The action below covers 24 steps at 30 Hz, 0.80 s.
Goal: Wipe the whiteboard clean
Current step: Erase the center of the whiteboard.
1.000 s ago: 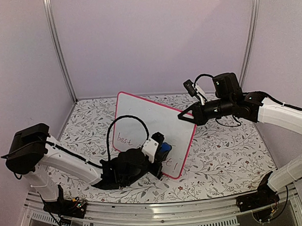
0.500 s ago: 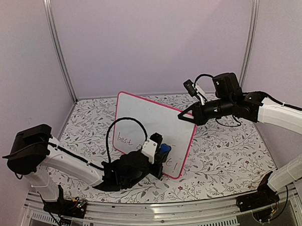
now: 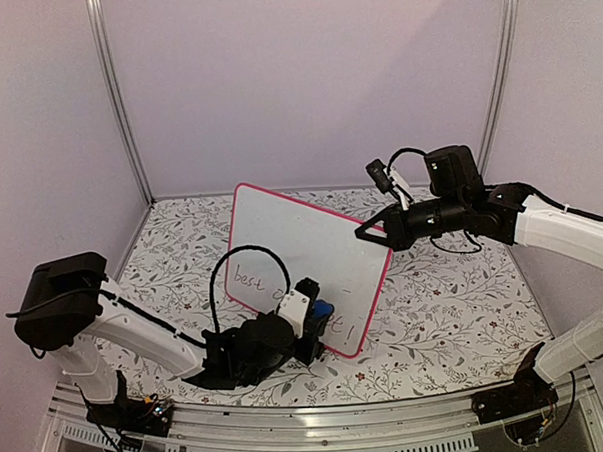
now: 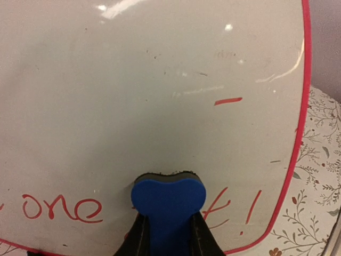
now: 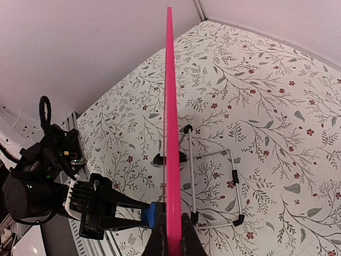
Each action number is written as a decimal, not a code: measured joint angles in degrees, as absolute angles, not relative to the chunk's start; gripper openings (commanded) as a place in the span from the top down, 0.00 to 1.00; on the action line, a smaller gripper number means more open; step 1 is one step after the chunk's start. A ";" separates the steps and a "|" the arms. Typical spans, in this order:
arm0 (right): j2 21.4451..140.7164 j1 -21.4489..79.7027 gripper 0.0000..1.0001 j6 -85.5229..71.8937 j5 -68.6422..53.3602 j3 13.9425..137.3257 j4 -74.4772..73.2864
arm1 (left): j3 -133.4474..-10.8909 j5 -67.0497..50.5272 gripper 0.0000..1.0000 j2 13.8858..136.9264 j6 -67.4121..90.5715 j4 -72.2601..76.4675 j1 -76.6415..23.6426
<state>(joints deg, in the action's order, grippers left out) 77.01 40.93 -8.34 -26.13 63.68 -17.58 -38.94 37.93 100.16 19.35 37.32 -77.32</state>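
The whiteboard (image 3: 300,248) stood on edge near the middle of the floral-patterned counter (image 3: 465,299), its glossy white face turned toward the arm bases and its thin pink-red frame running round rounded corners. The right gripper (image 3: 372,233) was clamped narrow on the frame at about 2 o'clock on the board as seen from overhead; its wrist camera looked straight down the pink edge pinched between the fingers. In that same view a thin wire stand (image 5: 213,184) with small black feet sat on the counter just behind the board, at 4 o'clock from the edge. The left gripper (image 4: 169,232) came in low from 7 o'clock and was closed on a blue eraser (image 4: 169,205), one finger on each side of the block. The eraser's dark felt edge pressed against the board's face near its lower edge, at roughly 5 o'clock on the board. Red handwriting (image 4: 61,208) ran along the bottom: "best" toward 8 o'clock in the overhead view, "one" at 9 o'clock from the eraser, and a few strokes with an exclamation mark at 3 o'clock from it. A short red dash lay higher, toward 1 o'clock.
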 measured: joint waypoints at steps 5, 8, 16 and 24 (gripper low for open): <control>77.01 40.93 1.00 -8.34 -26.15 63.68 -17.58 | -38.96 38.09 0.92 100.09 17.63 37.43 -77.36; 77.01 40.93 1.00 -8.32 -26.15 63.68 -17.58 | -39.20 38.13 0.91 100.07 15.68 37.26 -77.36; 76.99 40.88 1.00 -8.34 -26.06 63.68 -17.54 | -43.22 37.91 0.91 100.07 10.81 34.83 -77.47; 76.99 40.91 1.00 -8.27 -26.20 63.70 -17.54 | -46.37 37.12 0.91 100.07 8.19 34.87 -77.38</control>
